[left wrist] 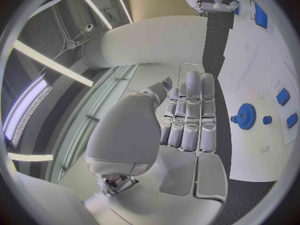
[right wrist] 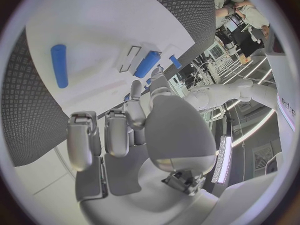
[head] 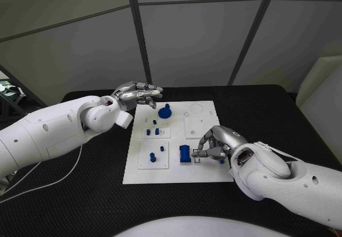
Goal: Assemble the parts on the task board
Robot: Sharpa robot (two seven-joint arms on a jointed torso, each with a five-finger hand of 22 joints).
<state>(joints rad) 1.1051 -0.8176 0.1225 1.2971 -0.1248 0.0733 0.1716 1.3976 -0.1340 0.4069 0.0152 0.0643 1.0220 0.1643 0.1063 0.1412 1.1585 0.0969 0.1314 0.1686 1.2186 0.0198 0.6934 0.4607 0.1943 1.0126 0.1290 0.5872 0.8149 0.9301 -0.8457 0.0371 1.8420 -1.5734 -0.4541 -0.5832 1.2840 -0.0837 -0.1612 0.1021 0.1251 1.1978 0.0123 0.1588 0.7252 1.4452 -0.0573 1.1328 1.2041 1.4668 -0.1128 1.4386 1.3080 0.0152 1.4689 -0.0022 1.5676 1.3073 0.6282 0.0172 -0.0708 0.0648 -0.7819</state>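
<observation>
Head view puts your right hand (head: 217, 143) well above the task board (head: 206, 175) at about 4 o'clock, its fingers curled down beside the blue block (head: 185, 153) lying flat; you cannot tell from here whether they pinch anything. Your left hand (head: 137, 94) hovers off the board's 11 o'clock corner, fingers loosely bent and holding nothing, close to the blue gear (head: 164, 112). If the right fingers press down off-line, you could shift the block or knock the small blue pegs (head: 152, 131) nearby. The left wrist view shows the gear's teeth and the fingers lying straight together, well clear of it. The right wrist view shows a blue cylinder (right wrist: 59, 65) lying flat on the board.
</observation>
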